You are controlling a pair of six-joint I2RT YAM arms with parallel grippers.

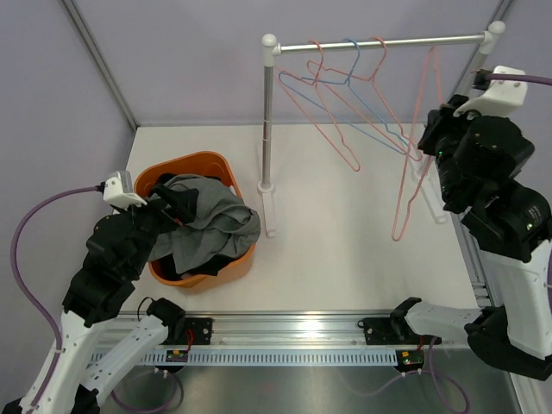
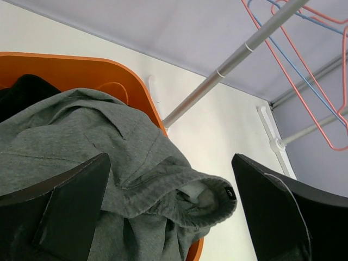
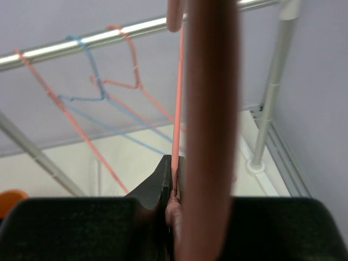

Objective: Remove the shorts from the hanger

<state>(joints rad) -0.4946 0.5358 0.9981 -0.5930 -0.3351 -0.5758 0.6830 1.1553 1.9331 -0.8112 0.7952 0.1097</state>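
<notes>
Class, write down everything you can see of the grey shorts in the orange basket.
The grey shorts are soft, knit-looking cloth with a ribbed waistband carrying a small dark tag. Crumpled and off any hanger, they lie on top of the pile in the orange basket, over black cloth, one fold spilling across the basket's right rim. The left gripper hangs open over them; contact cannot be judged.

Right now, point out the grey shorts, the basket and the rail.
grey shorts point(image 1: 226, 222), top view, upper fold.
basket point(image 1: 200, 159), top view, far rim.
rail point(image 1: 405, 41), top view, bare stretch of the bar.
</notes>
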